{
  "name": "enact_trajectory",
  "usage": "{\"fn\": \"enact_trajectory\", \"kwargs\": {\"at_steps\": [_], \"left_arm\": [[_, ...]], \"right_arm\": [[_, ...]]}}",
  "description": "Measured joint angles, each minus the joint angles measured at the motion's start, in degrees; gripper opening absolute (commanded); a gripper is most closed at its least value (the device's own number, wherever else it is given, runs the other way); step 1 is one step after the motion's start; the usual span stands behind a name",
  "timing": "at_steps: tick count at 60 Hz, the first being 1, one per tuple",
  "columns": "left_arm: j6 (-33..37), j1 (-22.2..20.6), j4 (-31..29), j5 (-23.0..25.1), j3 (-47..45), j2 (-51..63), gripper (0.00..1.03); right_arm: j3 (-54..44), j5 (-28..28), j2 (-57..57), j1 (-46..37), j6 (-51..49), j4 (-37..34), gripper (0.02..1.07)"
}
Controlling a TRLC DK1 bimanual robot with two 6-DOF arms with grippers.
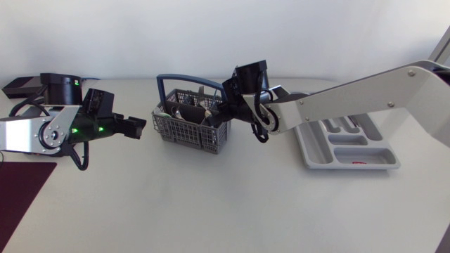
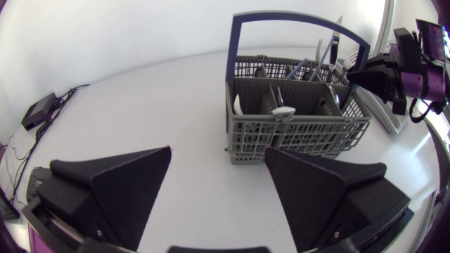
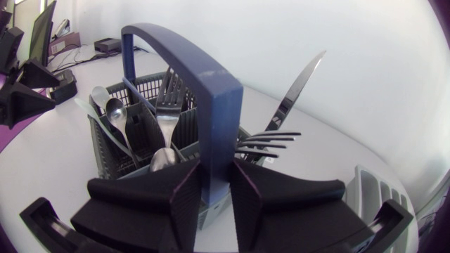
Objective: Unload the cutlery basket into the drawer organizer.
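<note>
**A:** Start at the left. How does the left gripper (image 1: 138, 127) stand?

**B:** Its fingers are wide apart with nothing between them. It hovers well above the table (image 1: 211, 204), just beside the left end of the basket (image 1: 184, 130) and pointing at it.

**A:** And the basket itself?

**B:** It's upright near the middle of the table and looks fully loaded. Spoons (image 3: 112, 109) stand at one end. A fork (image 3: 271, 140) and a knife (image 3: 299, 88) lean out at the end nearer the organizer.

**A:** Then the right gripper (image 3: 216, 169)?

**B:** It's clamped on the blue handle (image 3: 211, 91), one finger against each flat side, low on the upright at the basket's right end.

**A:** Where does everything go?

**B:** Into the organizer (image 1: 365, 163), further right. It's partly under the right arm and well apart from the basket. What shows of its compartments looks bare, so I'd say the unloading hasn't begun.

**A:** So how is this step done well?

**B:** I read it as taking charge of the basket by its handle. The grip is at one end, so a lift would likely tip the far end down and the leaning knife could slide out. Better to hold firm, move low and slowly, and keep the basket level. The open left gripper should also be kept clear of the basket wall.
</note>
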Motion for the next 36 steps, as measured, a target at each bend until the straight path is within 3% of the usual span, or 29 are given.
{"fn": "enact_trajectory", "kwargs": {"at_steps": [16, 36], "left_arm": [[0.0, -0.2, -1.6, 0.0, 0.0, -0.2, 0.93], [0.5, -2.0, -4.0, 0.0, 0.0, -0.3, 0.93]], "right_arm": [[-5.0, -1.4, -4.0, -0.2, 0.0, 0.0, 0.2], [-18.1, -6.0, -18.2, -1.9, -0.3, -6.7, 0.21]]}}
